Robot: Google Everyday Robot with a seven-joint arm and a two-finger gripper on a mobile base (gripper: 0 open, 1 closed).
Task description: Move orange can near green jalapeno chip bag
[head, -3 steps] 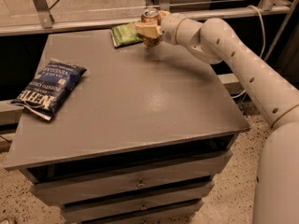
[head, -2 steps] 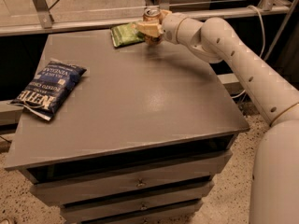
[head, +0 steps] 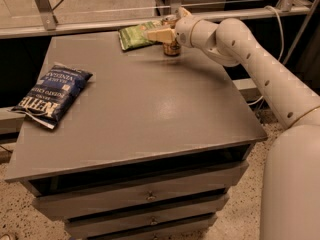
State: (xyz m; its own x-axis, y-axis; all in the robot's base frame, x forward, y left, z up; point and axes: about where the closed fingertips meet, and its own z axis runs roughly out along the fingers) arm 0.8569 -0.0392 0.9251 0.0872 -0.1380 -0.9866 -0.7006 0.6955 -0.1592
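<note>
The slim orange-bronze metal can point(head: 171, 48) stands upright at the far edge of the grey table point(head: 140, 109), just beside the flat light-green chip bag point(head: 134, 37). The cream gripper point(head: 168, 31) sits at the can's top; whether it grips cannot be told.

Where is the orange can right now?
In the camera view, the orange can stands at the far edge of the table, just right of the green chip bag, under the robot's tool.

Grey drawer cabinet point(head: 150, 104), speckled floor point(head: 12, 204).
</note>
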